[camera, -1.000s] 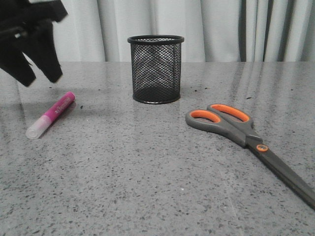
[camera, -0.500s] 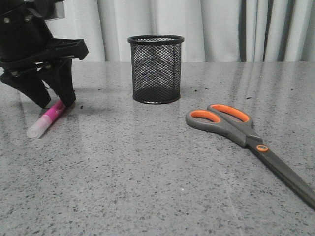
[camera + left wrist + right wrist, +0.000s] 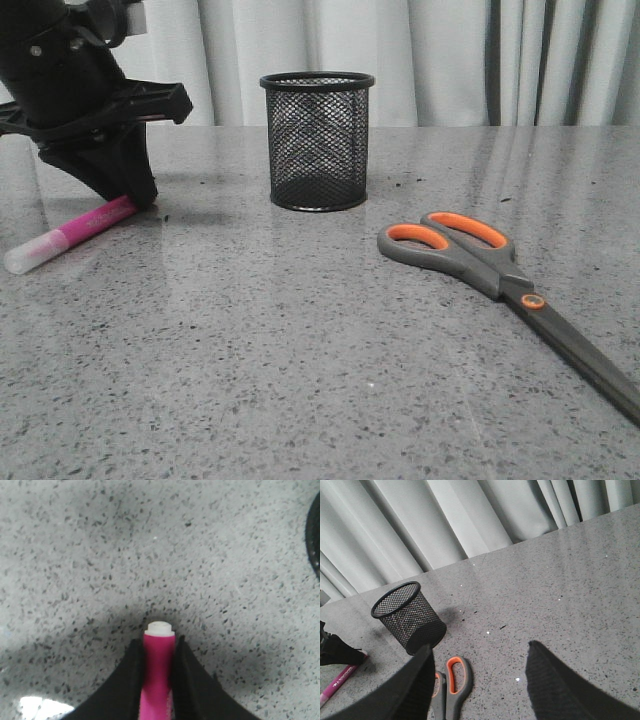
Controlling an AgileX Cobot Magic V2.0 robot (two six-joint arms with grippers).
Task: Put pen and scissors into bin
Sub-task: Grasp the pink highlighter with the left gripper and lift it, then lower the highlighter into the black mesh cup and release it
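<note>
The scissors [image 3: 505, 283] run off the right edge in the front view, so the blade tips aren't visible, and in the right wrist view only the orange-lined handles peek out between the fingers. The left gripper's [image 3: 118, 196] fingertips are one dark mass from the front, so you can't see how they stand from that angle. The bin [image 3: 317, 140] is only a sliver of black rim at the edge of the left wrist view.

The left wrist view settles it, though: the two black fingers [image 3: 129, 680] are pressed against either side of the pen [image 3: 68, 235], clamped on the magenta barrel with its flat whitish end sticking out past the tips. The pen lies on the grey speckled table [image 3: 300, 380], far left, its translucent cap pointing toward the near left and the gripper on its far end.

The right gripper [image 3: 480, 680] is wide apart with nothing between the fingers, hanging above the table and pointing nearly level across it, with the bin and scissors handles at the left and bottom of its view.

Compared with half a second ago, the fingers have closed in on the pen, and the pen has swung flatter and slid left, the cap now almost at the frame edge. Scissors and bin haven't budged.
</note>
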